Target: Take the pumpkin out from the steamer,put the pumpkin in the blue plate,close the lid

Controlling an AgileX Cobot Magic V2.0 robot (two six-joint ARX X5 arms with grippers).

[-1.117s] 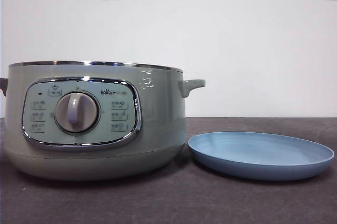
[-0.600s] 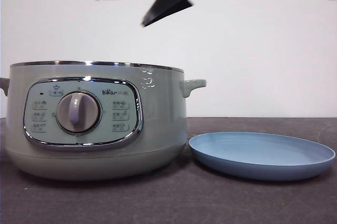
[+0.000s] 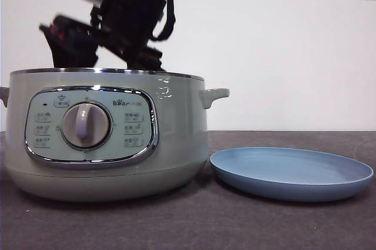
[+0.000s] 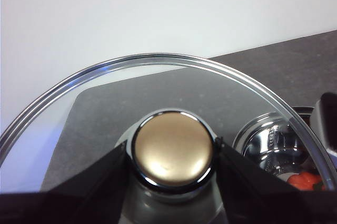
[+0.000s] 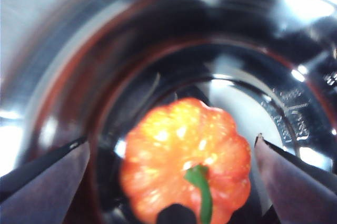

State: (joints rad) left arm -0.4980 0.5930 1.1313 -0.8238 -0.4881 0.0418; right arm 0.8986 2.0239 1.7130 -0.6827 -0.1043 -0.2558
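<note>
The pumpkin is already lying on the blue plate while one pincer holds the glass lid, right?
Not quite. The blue plate holds no pumpkin in the front view. The right wrist view shows the pumpkin inside the steamer, between the open right pincer. The left pincer does hold the lid.

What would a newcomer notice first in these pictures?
The large pale green steamer fills the front view, with the empty blue plate beside it. The right gripper, open, reaches into the pot around the orange pumpkin. The left gripper holds the glass lid by its knob.
</note>
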